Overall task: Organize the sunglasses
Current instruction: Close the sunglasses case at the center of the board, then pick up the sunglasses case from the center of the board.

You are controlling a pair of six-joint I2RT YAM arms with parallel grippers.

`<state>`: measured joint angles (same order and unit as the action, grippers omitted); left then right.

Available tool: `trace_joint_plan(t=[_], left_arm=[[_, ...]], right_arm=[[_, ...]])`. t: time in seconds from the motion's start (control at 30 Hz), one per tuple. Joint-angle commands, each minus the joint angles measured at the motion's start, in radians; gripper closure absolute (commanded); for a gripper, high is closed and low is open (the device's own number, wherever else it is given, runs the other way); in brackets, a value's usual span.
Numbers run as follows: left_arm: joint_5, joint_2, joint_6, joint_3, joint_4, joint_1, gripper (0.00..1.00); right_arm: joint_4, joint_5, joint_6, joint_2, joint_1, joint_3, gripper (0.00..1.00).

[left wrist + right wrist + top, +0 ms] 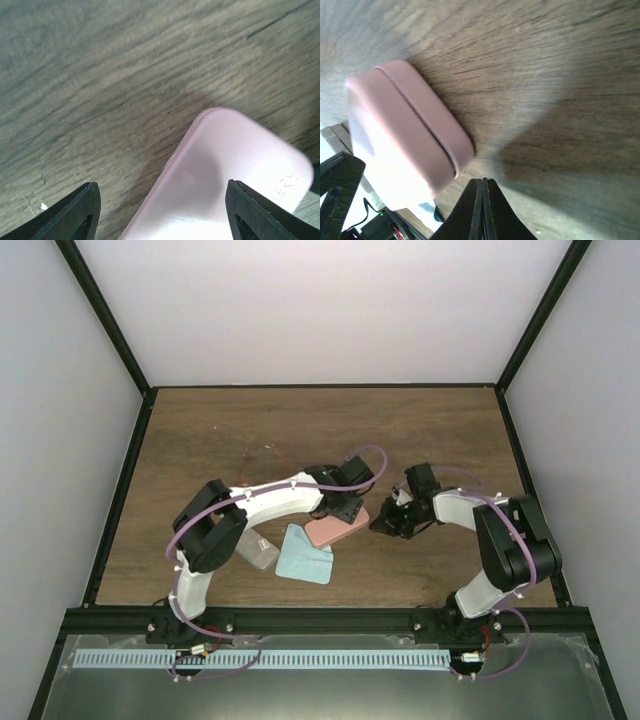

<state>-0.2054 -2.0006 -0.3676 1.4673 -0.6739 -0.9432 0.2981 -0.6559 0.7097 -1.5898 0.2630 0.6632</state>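
A thin wire-framed pair of sunglasses (264, 455) lies on the table behind the left arm, faint in the top view. A closed pink oblong case (336, 530) lies at mid-table. My left gripper (347, 510) hovers over its far end, open. In the left wrist view the case (220, 185) lies beneath the right finger of my left gripper (162, 212), and neither finger presses on it. My right gripper (380, 525) sits just right of the case, shut and empty. In the right wrist view its joined tips (483, 192) point past the corner of the case (405, 125).
A grey case (258, 551) lies under the left arm's elbow. A light blue cloth (304, 556) is spread next to it, in front of the pink case. Dark frame rails (120, 480) border the wooden table (430, 430).
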Motion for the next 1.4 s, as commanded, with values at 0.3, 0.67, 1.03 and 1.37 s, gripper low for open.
trace_joint_plan(t=[0.3, 0.67, 1.03, 1.37], left_arm=[[-0.020, 0.175, -0.089, 0.091, -0.003, 0.107, 0.03], [0.058, 0.189, 0.305, -0.085, 0.011, 0.013, 0.00], [0.128, 0.077, 0.407, -0.075, -0.031, -0.009, 0.00], [0.103, -0.032, 0.415, -0.041, -0.030, -0.017, 0.01]], right_arm=[[0.189, 0.176, -0.008, 0.165, 0.000, 0.204, 0.94], [0.338, 0.461, -0.137, 0.184, -0.166, 0.399, 0.30], [0.267, 0.279, -0.142, 0.245, -0.272, 0.265, 0.18], [0.274, 0.273, -0.153, 0.241, -0.278, 0.271, 0.18]])
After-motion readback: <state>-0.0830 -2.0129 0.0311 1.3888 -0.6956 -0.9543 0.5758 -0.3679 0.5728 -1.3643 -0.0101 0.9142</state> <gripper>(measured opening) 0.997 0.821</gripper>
